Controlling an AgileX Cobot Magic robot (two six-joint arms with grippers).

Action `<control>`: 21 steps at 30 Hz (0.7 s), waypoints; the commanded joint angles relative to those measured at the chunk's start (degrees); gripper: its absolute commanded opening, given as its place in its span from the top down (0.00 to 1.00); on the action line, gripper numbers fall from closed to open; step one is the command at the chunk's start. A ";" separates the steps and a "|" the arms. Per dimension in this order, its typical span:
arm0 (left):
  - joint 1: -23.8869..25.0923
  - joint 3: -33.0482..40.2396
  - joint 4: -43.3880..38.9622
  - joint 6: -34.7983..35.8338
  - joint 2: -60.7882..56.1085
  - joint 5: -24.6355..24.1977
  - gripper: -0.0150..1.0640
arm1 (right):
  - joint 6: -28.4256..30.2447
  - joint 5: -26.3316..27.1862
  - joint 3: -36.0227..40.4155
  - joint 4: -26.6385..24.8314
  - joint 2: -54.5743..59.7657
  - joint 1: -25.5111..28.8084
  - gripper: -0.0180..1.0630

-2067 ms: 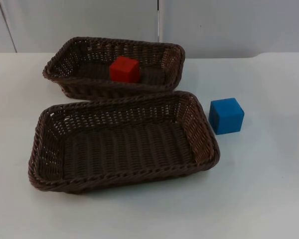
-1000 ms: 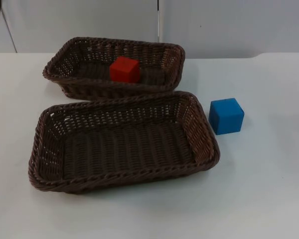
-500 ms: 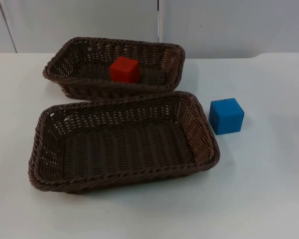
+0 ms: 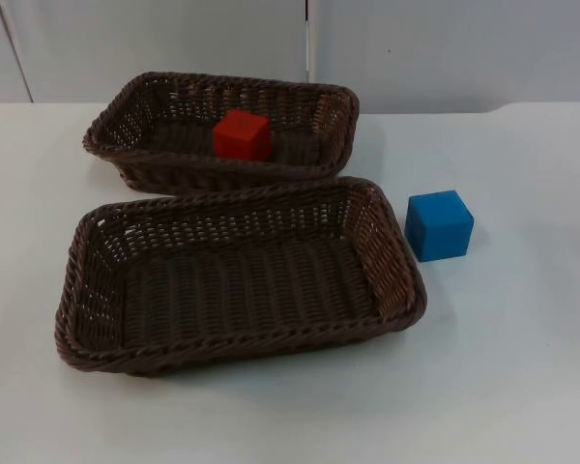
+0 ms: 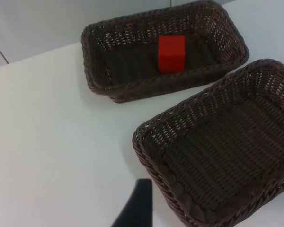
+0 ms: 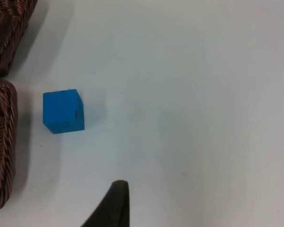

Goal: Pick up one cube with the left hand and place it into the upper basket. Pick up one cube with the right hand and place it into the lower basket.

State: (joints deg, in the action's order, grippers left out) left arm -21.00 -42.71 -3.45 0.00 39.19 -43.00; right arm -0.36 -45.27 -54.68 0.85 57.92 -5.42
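A red cube lies inside the upper basket, toward its middle. The lower basket holds nothing. On the white table, just right of the lower basket, sits a blue cube. My left gripper hangs high over the table to the left of both baskets, well away from the red cube. My right gripper hovers above bare table to the right of the blue cube, not touching it.
The two brown wicker baskets stand close together, the lower one's far rim almost against the upper one's near wall. The grey partition wall closes the table at the back. Bare white table stretches right of and in front of the blue cube.
A dark bit of the left arm seen at the top view's upper left corner a second ago is gone. Cubes and baskets have not moved.
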 commanded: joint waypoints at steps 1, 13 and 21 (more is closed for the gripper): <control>-0.19 0.23 -0.17 0.45 -0.31 -0.41 0.19 | -0.17 -0.07 -0.14 0.03 -0.19 0.25 0.01; -0.19 0.23 -0.29 0.45 -0.31 -2.28 0.19 | -0.17 -0.28 -0.26 -2.83 2.69 0.25 0.01; -0.19 0.23 -0.37 0.45 -0.31 -2.16 0.19 | -0.05 2.41 -0.26 -4.60 11.17 0.18 0.01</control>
State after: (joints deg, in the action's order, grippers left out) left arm -21.00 -42.71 -3.45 0.00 39.19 -45.39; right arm -0.36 -44.86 -54.68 -3.02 66.71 -5.42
